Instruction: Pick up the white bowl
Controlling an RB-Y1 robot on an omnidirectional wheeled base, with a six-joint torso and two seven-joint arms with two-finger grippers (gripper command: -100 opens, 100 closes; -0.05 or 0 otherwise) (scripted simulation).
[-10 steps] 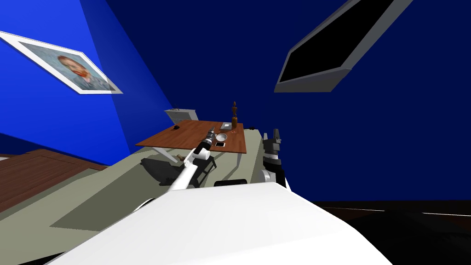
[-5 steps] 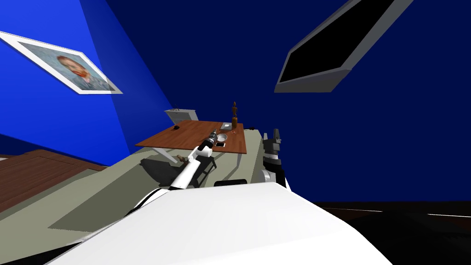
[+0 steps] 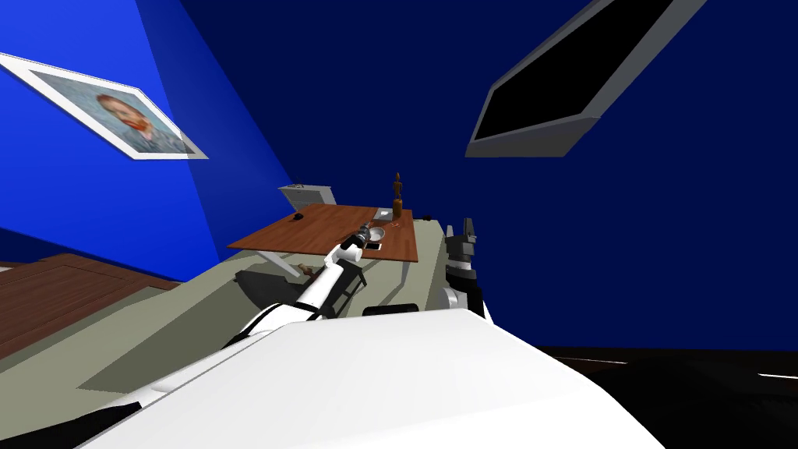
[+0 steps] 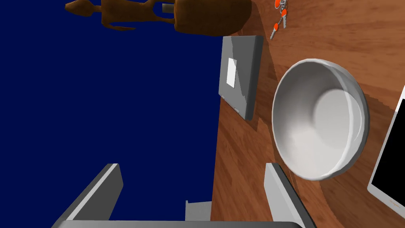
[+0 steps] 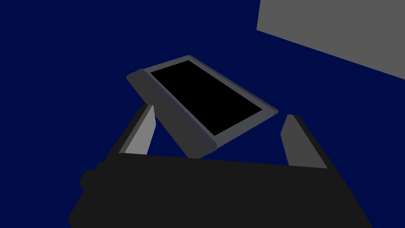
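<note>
Since a second ago our left arm has stretched farther out over the table [image 3: 304, 230], carrying the left gripper [image 4: 193, 168] up close to the white bowl [image 4: 320, 118]. We judge this to be the end of the approach, with the grasp not yet begun.

The fingers stand wide apart and hold nothing. One fingertip is just beside the bowl's near rim. The other is held higher up above the table, well apart from the bowl. So the bowl sits outside the gap, off to one finger's side.

The next move likely calls for sliding the hand sideways toward the bowl, until one finger is inside the wall and the other outside it. Then comes the pinch on the rim.

A dark-screened tablet [image 4: 389, 158] lies just beside the bowl, on the side away from the gripper, and could be nudged. A grey slab [image 4: 239, 79] lies near the bowl, on its other side. Beyond the bowl are keys [image 4: 280, 16] and a brown figurine [image 4: 178, 14].

Our right gripper [image 5: 219, 112], well apart from the bowl, is spread open and empty.
</note>
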